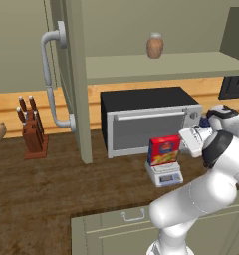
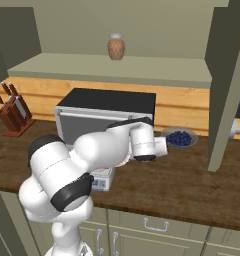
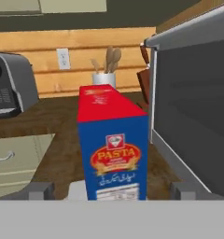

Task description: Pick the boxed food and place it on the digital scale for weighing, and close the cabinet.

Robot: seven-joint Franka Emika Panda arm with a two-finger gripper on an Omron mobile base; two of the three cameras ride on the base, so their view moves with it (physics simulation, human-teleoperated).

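On the digital scale (image 1: 164,173) before the oven (image 1: 149,119) our boxed food (image 1: 164,150) stands upright between our end effector's (image 3: 109,190) wide-spread fingers, so a careless retreat could topple it

Boxed food (image 1: 164,151): red top, red front with a yellowish food picture, blue side bearing a red-and-gold "PASTA" emblem; digital scale (image 1: 164,174): light grey. Cabinet (image 1: 77,74): olive green with grey bar handle (image 1: 50,74); oven (image 1: 146,119): black top, silver front. Jar (image 1: 155,46): brown; counter (image 1: 52,189): dark wood grain; bowl (image 2: 179,138): grey, holding dark blue berries.
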